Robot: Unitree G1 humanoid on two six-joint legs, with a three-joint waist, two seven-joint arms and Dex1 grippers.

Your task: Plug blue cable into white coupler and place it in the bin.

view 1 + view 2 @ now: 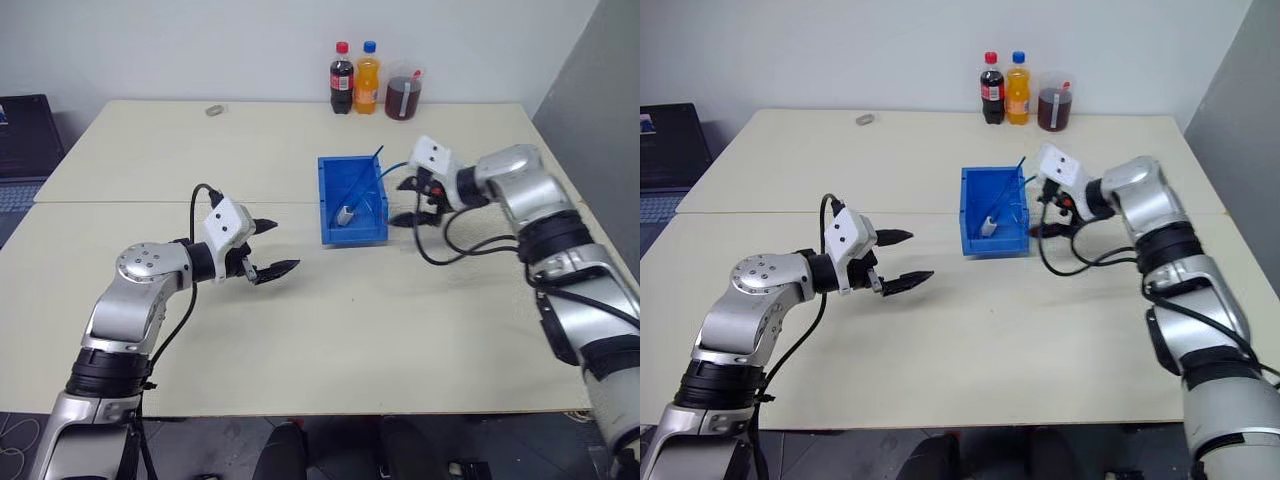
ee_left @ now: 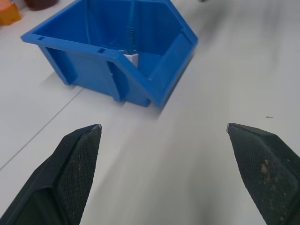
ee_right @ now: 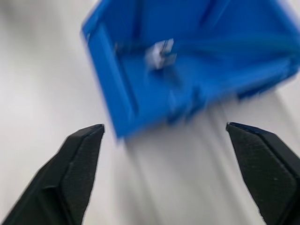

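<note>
The coupler (image 1: 345,214) lies inside the bin (image 1: 330,228), cable (image 1: 358,186) trailing up over the far rim toward the right gripper (image 1: 410,201), whose jaws are spread and empty just beside the bin's right wall. The left gripper (image 1: 269,246) hovers well apart, jaws wide too. The danger now looks like a snag (that cable end hangs near the right fingers): catch it pulling away and the coupler could be dragged out, or the bin nudged.
</note>
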